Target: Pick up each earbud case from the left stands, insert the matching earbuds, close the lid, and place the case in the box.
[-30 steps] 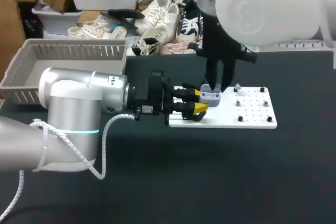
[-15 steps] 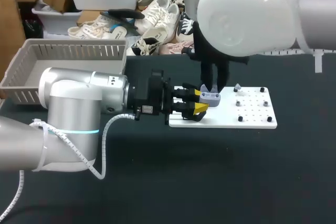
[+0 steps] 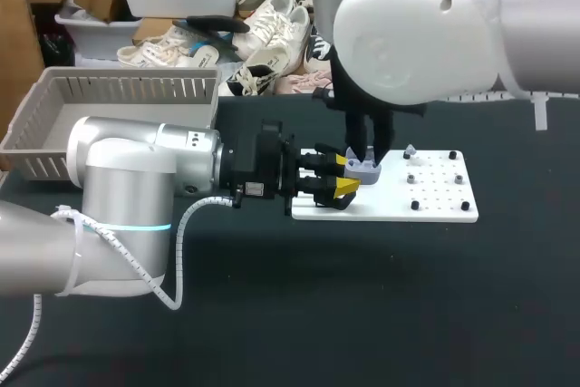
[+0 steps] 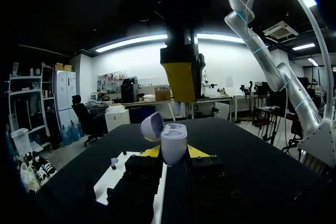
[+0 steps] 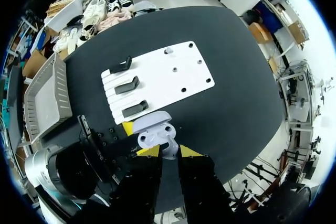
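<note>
My left arm lies along the bench [image 3: 381, 314] from the left. Its hand [image 4: 174, 152] is clamped on the earbud case [image 4: 174, 139], which sits upright between the two yellow tips and is touched from both sides. The lid [image 4: 150, 126] is open, swung back on its hinge and leaning off to one side, so I can see the pale, hollowed top of the body. The case is held up off the bench at the stand end of the white board [image 5: 168, 77], close to the last stand in the row.

My right arm comes in from the upper right and drops straight down. Its hand [image 5: 169, 151] hangs directly above the open case and very near it. The left wrist view shows a sliver of space between the two. I cannot tell from any view whether this hand is gripping anything.

On the board, three black stands [image 5: 127, 85] lie in a row along the end nearest the case. The other half is dotted with small black pegs [image 3: 415, 206], and one small pale earbud [image 3: 410, 150] stands near its far edge. A grey slatted basket [image 3: 136, 90] sits at the far left of the bench, behind my left arm and well apart from the board.
</note>
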{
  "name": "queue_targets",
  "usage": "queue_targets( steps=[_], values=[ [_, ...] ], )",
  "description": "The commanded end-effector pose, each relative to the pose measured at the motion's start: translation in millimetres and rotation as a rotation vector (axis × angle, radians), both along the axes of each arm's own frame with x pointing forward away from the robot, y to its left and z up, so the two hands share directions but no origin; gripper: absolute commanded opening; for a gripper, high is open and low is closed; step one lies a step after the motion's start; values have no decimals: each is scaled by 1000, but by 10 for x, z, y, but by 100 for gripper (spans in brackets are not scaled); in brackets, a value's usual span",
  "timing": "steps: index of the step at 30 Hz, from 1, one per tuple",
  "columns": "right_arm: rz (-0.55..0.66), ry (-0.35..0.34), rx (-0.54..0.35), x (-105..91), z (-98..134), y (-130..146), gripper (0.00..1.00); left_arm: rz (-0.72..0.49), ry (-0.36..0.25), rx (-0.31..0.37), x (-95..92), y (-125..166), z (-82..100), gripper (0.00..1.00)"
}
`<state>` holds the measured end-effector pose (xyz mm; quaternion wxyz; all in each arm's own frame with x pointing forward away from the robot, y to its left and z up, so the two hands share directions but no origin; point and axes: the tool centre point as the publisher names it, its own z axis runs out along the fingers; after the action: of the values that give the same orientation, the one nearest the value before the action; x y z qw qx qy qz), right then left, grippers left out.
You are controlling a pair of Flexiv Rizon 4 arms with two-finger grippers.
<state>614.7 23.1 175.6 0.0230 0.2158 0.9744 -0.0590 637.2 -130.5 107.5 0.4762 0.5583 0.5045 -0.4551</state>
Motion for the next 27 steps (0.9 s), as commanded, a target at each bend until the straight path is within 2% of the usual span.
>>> queue_targets(
  steps=[1, 27],
  values=[
    [-5, 0, -2, 0, -8, 3, 0, 6, -2, -2, -15, -4, -6, 0],
    [-23, 20, 4, 36, -122, -13, 0, 6, -2, -2, -15, -4, -6, 0]
  ],
)
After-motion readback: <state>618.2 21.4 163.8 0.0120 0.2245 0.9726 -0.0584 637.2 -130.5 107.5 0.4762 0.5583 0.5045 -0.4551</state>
